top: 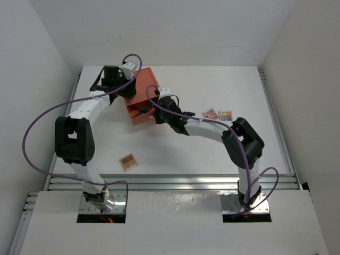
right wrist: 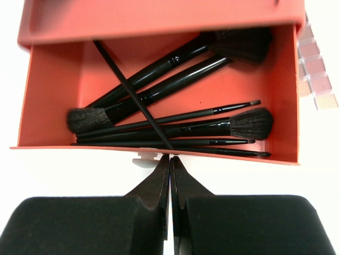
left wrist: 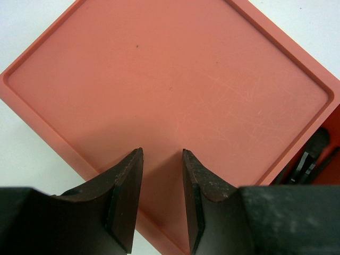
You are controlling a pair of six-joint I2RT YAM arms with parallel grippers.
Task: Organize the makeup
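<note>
Top view: white bench [top: 212, 149], orange-red box [top: 144, 79] at 10 o'clock from bench centre, its drawer [top: 139, 119] pulled out toward 6 o'clock. Black brushes [top: 141, 110] lie inside the drawer. Left fingers [top: 126, 87] hang over the box's 9 o'clock edge. Right fingers [top: 159, 112] sit at the drawer's 3 o'clock side. Orange-tan palette [top: 127, 161] lies alone on the bench at 7 o'clock, well apart from the box. Pinkish palette [top: 210, 113] and multicoloured palette [top: 225, 115] lie side by side at 3 o'clock, near the right arm

Left wrist view: left fingers [left wrist: 127, 186] spread part-way, nothing between them, only the box's flat top [left wrist: 170, 79] below. Brushes [left wrist: 313, 154] peek out of the drawer at the frame's 4 o'clock

Right wrist view: right fingers [right wrist: 162, 180] pressed together, pinching nothing, tips right at the drawer's near wall [right wrist: 79, 147]; can't tell if touching. Small white tab [right wrist: 144, 157] just at 9 o'clock of the tips. Brushes [right wrist: 175, 127] piled lengthwise in the drawer, fluffy heads at 1, 3 and 9 o'clock. Thin stick [right wrist: 127, 85] lies diagonally across them, lower end near the fingertips. Pink-tan pans [right wrist: 316, 69] show at the 3 o'clock frame edge, outside the drawer
</note>
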